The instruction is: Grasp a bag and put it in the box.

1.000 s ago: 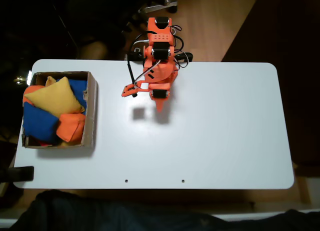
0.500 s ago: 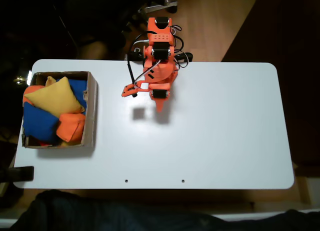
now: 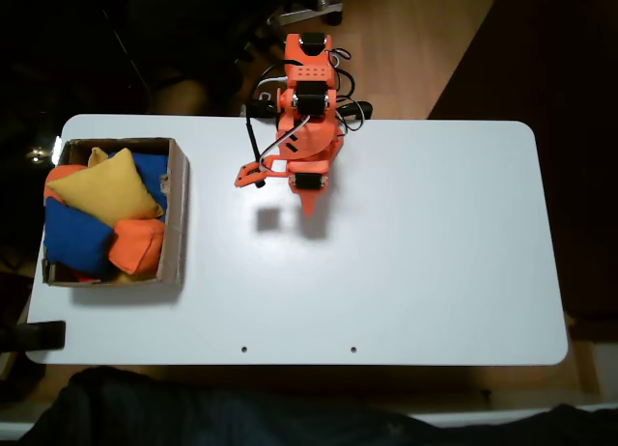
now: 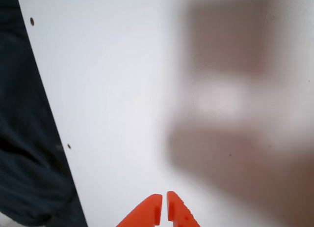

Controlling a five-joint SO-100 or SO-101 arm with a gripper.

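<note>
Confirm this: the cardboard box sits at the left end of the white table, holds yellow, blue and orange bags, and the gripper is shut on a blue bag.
Wrong on the last part. The wrist view shows the gripper shut on nothing, above bare table. In the fixed view the blue bag lies in the box with the yellow bag and orange bag.

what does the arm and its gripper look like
The arm is bright orange plastic with black motor blocks set into it and thin black cables looping around its base. The gripper is the same orange, with two smooth, pointed fingers tapering to narrow tips. No markings or labels are readable.
</note>
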